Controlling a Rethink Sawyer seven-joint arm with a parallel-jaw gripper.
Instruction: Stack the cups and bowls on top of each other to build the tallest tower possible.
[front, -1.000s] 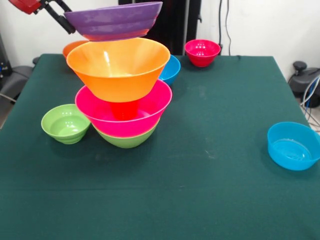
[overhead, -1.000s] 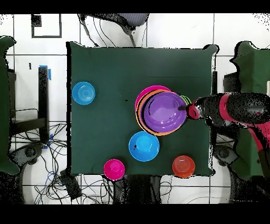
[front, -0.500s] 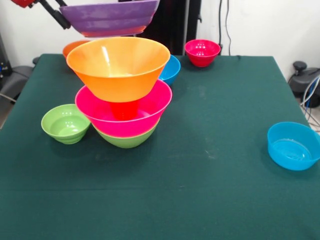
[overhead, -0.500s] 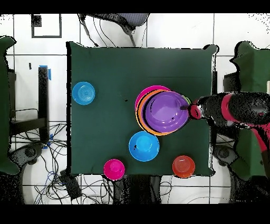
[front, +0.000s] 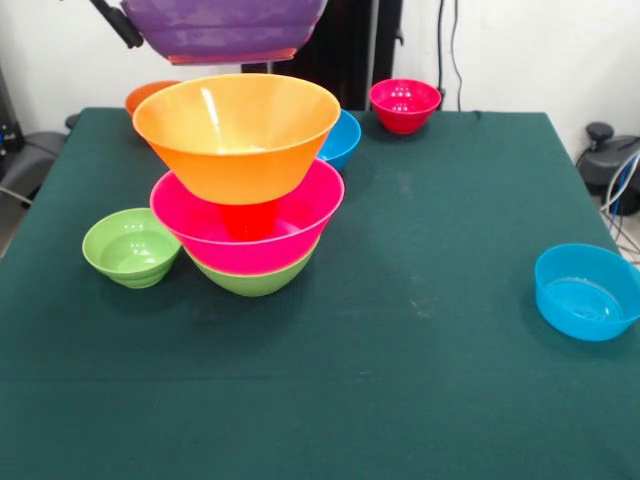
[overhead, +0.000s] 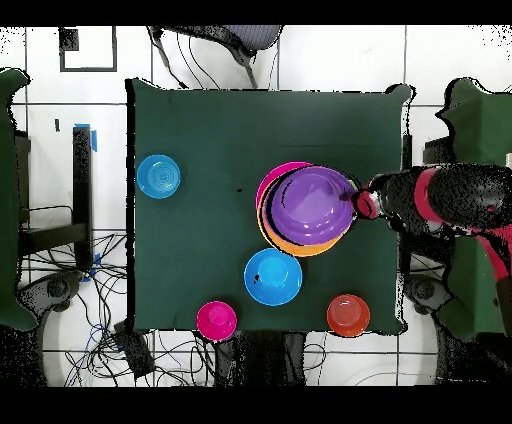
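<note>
The tower stands left of centre: a green bowl (front: 255, 280) lowest, a pink bowl (front: 250, 232) in it, the red cup (front: 248, 218) showing over the pink rim, and a large orange bowl (front: 238, 135) on top. A purple bowl (front: 225, 28) hangs in the air above the orange bowl, apart from it. My gripper (front: 132, 38) is shut on its left rim. From overhead, the purple bowl (overhead: 312, 203) covers most of the tower, with the gripper (overhead: 352, 200) at its right rim and the orange bowl's rim (overhead: 290, 244) peeking out.
Loose bowls: small green (front: 132, 246) left of the tower, blue (front: 343, 138) and small orange (front: 148, 95) behind it, red (front: 404, 104) at the far edge, blue (front: 586, 291) at the right edge. The red and black arm (overhead: 440, 200) reaches in from the overhead view's right.
The purple bowl has risen in my grip, so the gap above the orange bowl has grown. Its top now runs off the front view's upper edge. The tower has not moved.
</note>
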